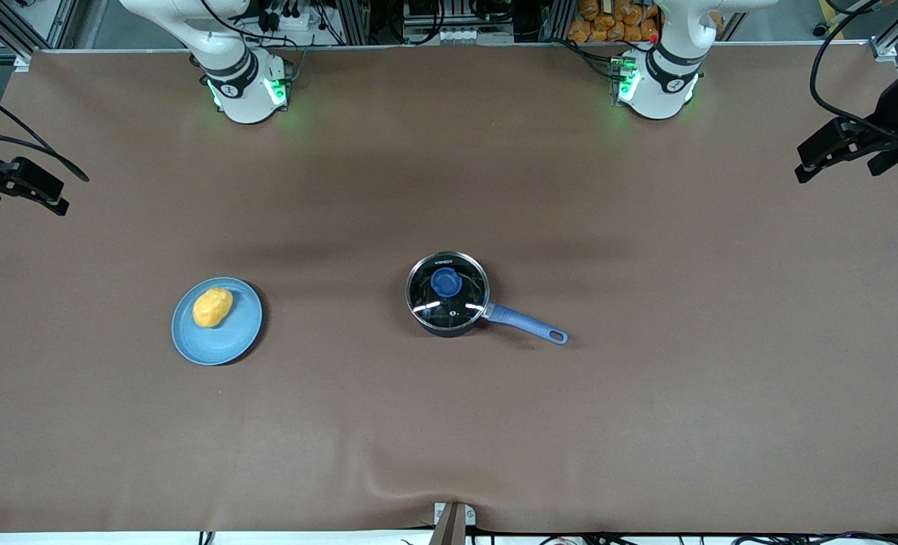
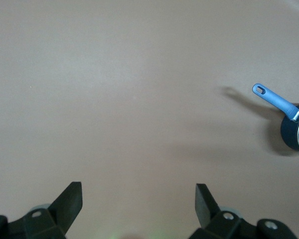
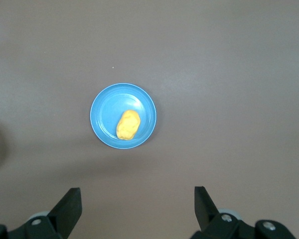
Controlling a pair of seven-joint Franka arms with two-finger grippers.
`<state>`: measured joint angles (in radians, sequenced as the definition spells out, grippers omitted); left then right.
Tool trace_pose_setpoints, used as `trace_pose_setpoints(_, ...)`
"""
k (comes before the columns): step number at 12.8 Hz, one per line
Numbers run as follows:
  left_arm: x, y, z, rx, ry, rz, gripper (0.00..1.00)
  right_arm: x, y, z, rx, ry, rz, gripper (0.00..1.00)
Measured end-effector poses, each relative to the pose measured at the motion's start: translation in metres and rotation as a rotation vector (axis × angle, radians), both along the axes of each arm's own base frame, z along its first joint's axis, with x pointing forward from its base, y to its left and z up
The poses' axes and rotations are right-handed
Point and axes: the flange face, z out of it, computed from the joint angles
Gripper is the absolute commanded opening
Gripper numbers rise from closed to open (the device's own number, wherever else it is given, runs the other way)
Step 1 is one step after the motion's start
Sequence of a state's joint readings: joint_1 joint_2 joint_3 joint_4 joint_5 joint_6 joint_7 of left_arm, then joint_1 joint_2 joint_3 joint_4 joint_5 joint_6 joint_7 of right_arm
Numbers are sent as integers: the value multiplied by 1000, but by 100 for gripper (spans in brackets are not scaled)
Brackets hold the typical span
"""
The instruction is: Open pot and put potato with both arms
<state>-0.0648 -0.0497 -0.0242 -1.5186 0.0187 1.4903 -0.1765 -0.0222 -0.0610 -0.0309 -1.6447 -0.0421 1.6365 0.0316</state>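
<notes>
The black pot [image 1: 446, 322] stands mid-table with its glass lid [image 1: 419, 291] on and a blue knob [image 1: 446, 282] on top. Its blue handle [image 1: 528, 324] points toward the left arm's end. The pot's edge [image 2: 293, 135] and handle [image 2: 275, 100] show in the left wrist view. The yellow potato [image 1: 212, 306] lies on a light-blue plate [image 1: 226, 344] toward the right arm's end; the right wrist view shows the potato [image 3: 127, 124] and plate [image 3: 102, 112]. My left gripper [image 1: 806, 168] hangs open and empty [image 2: 138, 199] over the left arm's end. My right gripper [image 1: 57, 198] hangs open and empty [image 3: 138, 199] over the right arm's end.
The brown cloth [image 1: 449, 424] has a raised fold near the front edge, by a small bracket [image 1: 453, 522]. The two arm bases [image 1: 248, 91] [image 1: 657, 87] stand at the table's back edge. Orange items [image 1: 615, 21] sit off the table past the back edge.
</notes>
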Motion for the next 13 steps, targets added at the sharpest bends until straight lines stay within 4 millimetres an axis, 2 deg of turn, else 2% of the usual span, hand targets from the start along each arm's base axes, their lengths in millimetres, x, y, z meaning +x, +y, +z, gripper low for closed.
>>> trace_pose_setpoints(5, 4, -3, -9, 2, 27, -5, 100, 0, 0, 0, 0, -2, 0, 100)
trace_pose_setpoints(13, 8, 0, -6, 1, 22, 3, 100, 0, 0, -6, 0, 3, 0, 100)
